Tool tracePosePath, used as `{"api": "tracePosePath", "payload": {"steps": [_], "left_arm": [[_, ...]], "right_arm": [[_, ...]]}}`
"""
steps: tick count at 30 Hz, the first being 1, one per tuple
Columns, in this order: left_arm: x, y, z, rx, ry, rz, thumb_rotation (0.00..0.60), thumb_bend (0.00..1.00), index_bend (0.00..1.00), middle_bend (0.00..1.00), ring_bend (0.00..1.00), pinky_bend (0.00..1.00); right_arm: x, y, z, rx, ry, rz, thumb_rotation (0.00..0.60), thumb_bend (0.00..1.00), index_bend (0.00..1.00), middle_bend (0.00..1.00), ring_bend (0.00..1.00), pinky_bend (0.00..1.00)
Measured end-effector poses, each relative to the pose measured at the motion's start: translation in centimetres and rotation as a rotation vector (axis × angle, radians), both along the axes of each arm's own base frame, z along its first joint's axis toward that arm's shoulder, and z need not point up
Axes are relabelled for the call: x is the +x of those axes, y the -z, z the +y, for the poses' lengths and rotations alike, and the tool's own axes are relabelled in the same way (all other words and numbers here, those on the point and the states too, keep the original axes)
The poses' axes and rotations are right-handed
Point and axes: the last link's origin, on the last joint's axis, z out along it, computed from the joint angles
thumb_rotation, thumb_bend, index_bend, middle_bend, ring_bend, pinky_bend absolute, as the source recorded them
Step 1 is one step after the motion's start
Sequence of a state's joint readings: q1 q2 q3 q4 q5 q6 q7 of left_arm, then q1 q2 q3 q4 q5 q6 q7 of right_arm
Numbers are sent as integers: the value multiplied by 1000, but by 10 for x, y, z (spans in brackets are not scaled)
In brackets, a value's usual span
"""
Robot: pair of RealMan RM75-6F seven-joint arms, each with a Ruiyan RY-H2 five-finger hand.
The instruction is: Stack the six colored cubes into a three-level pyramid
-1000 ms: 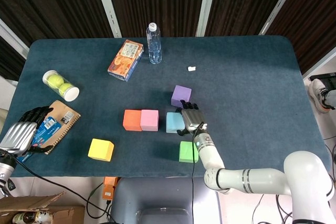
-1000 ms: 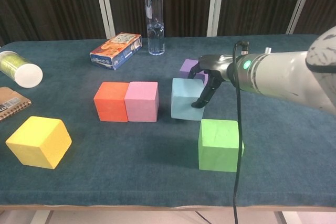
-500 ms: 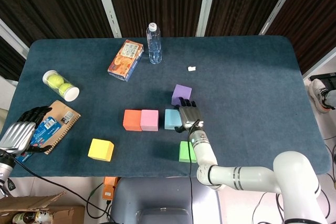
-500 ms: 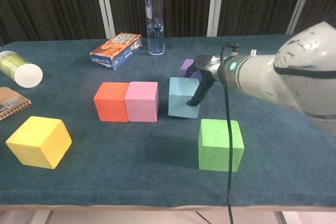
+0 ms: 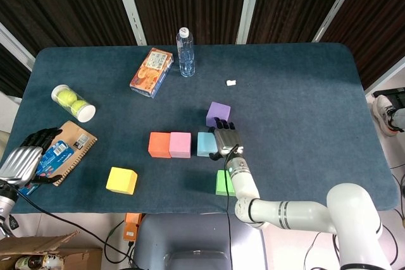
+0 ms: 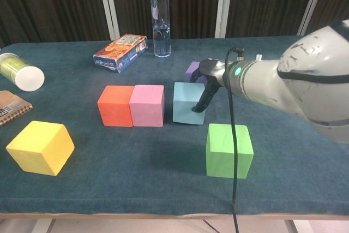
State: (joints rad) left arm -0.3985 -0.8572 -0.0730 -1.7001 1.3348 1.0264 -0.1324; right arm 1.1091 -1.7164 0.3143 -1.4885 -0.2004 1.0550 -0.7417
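Cubes are sitting on the dark blue table (image 5: 304,86): the orange cube (image 5: 159,145) and pink cube (image 5: 180,145) are touching side by side, and the light blue cube (image 5: 205,144) is lying just beside the pink one. The right hand (image 5: 226,141) is holding the blue cube between its thumb and dark fingers. The purple cube (image 5: 218,114) is sitting just behind, the green cube (image 6: 229,150) near the front edge, the yellow cube (image 5: 121,180) well apart. The left hand (image 5: 25,159) is resting, fingers open, holding nothing, over a notebook (image 5: 74,141). Dark slatted panels are lining the wall behind.
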Motion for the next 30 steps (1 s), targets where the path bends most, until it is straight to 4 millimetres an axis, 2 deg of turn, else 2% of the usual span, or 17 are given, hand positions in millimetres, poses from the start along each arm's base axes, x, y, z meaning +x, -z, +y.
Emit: {"api": "tracePosePath", "payload": {"steps": [24,30], "left_arm": [[-2,-2,1,-1,-9,2,600,43,95,59,0,104],[-3,-1,2,-5,-11,-1,600,43,95,59,0,104]], "right_arm": [[11,10,1,23,-10,-27,600,213,520,10,0,0],[11,13,1,24,-7,-20,600,212,492,10,0,0]]}}
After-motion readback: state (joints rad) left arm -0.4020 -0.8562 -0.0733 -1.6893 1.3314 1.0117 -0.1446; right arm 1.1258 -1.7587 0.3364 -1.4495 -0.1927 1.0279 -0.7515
